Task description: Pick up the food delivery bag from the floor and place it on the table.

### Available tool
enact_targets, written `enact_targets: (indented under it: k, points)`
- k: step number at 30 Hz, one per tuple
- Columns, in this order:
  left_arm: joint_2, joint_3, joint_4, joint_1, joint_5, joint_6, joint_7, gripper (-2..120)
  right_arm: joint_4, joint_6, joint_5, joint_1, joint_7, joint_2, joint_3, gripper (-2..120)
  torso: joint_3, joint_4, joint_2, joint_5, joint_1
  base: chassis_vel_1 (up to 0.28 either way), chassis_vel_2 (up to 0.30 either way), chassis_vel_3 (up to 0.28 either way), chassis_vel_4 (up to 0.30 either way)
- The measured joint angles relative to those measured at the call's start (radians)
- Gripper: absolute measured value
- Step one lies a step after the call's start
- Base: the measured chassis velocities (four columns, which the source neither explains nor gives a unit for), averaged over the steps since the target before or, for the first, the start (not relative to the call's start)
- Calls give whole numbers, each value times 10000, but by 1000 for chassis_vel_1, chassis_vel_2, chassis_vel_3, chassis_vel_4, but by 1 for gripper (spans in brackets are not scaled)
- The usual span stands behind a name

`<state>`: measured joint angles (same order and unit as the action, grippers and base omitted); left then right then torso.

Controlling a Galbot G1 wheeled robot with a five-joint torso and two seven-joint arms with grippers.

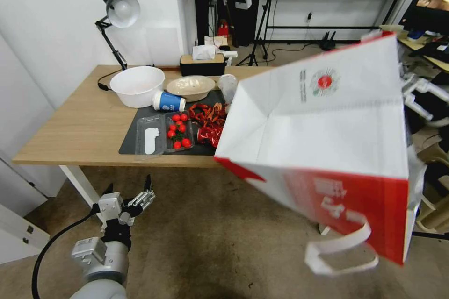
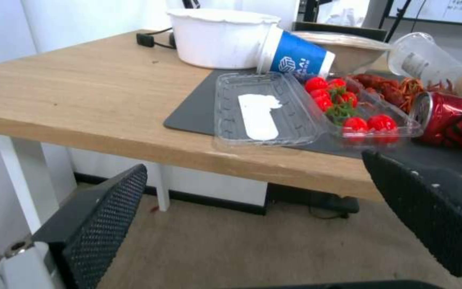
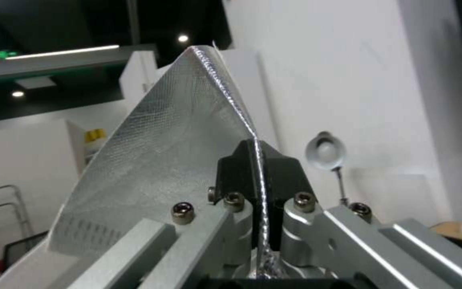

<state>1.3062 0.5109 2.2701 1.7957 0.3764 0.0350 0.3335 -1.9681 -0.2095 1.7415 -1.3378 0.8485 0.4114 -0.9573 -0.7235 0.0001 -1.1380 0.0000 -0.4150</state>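
Bag (image 1: 327,149) hung in the air at the robot's right, tipped over so its white bottom and the round red logo faced the head camera, one white handle (image 1: 339,250) dangling below the red side. It was off the floor (image 1: 210,243) and in front of the table's (image 1: 79,126) right end, covering that part from sight. The right gripper (image 3: 256,160) was clamped on the bag's edge, the silver foil lining (image 3: 161,160) pinched between its two black fingers (image 3: 231,168). On the table, a dark mat (image 1: 140,131) carried a clear tray (image 1: 163,135) of red tomatoes (image 1: 178,131), a blue cup (image 1: 168,101) on its side, a crushed red can and red crayfish shells, with a white bowl (image 1: 137,85) and a lamp (image 1: 119,9) behind. The left gripper (image 1: 128,191) waited low by the table's near left leg, above the floor, its black fingers (image 2: 108,208) spread apart and holding nothing
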Motion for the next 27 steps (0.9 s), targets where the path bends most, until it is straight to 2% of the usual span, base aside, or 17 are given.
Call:
enact_targets:
  k: [2, 10, 17, 23, 27]
  points:
    - [0, 0, -12, 3, -15, -24, 1, 100, 69, 105, 215, 122, -527, -273, -34, 0, 2, -1, 1, 0, 2, 0, 0, 0, 0]
    - [0, -3, -31, 5, -31, -36, 3, 100, 199, 256, 606, 387, -1370, -596, 86, 0, 3, -2, 3, 0, 2, 0, 0, 0, 0]
    - [44, -47, -46, 2, -93, -36, 4, 100, 867, 514, 1037, 1776, -2251, -1064, 1221, 0, 4, 0, 8, 0, 3, 0, 0, 0, 0]
    - [75, -102, -124, 14, -188, -125, 5, 100, 1286, 695, 1308, 2348, -4336, -1157, 1737, 0, 6, -1, 10, 2, 5, 0, 0, 0, 0]
    - [110, -184, -149, 9, -260, -153, 5, 100, 1566, 602, 1344, 2431, -4961, -1250, 1866, 0, 7, -1, 11, 1, 5, 0, 0, 0, 0]
